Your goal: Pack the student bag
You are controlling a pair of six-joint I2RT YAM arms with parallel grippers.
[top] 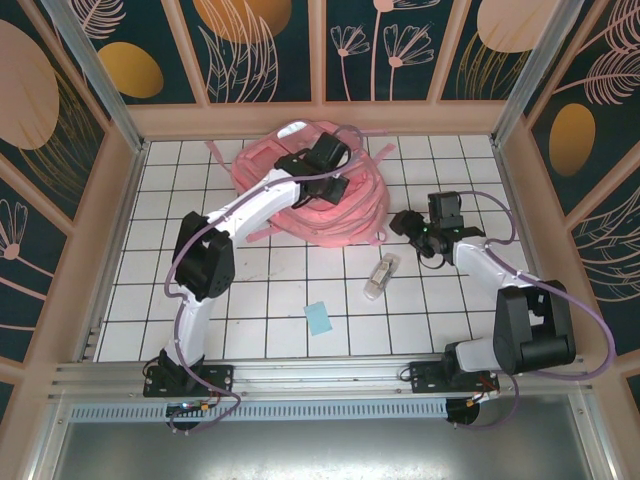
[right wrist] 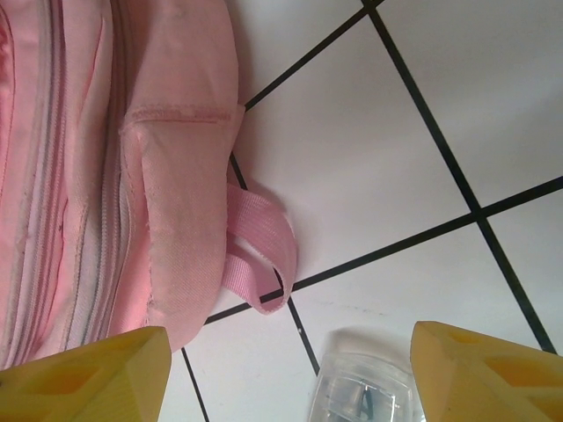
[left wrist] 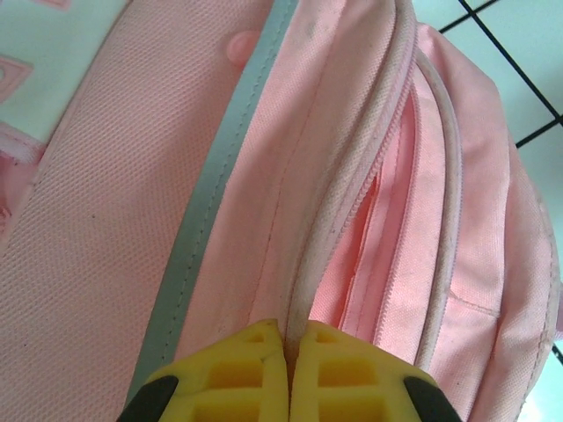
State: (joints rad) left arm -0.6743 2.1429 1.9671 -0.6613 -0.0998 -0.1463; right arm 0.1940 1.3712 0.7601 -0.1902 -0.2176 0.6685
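The student bag (top: 345, 215), a big soft pink backpack, lies at the back middle of the tiled table. My left gripper (top: 333, 188) is down on its top. In the left wrist view its yellow fingertips (left wrist: 288, 338) are shut on the whitish piped edge (left wrist: 334, 202) of the bag (left wrist: 114, 220), next to a partly open zip (left wrist: 378, 211). My right gripper (top: 408, 222) hangs open just right of the bag. In the right wrist view its fingers (right wrist: 290, 334) are spread wide over bare tile, with the bag's side (right wrist: 167, 176) on the left and nothing held.
A clear plastic container (top: 380, 277) lies on the tiles in front of the bag, under the right gripper (right wrist: 365, 391). A small light-blue card (top: 319, 317) sits nearer the front. A pink strap loop (right wrist: 264, 237) sticks out from the bag. Raised walls ring the table.
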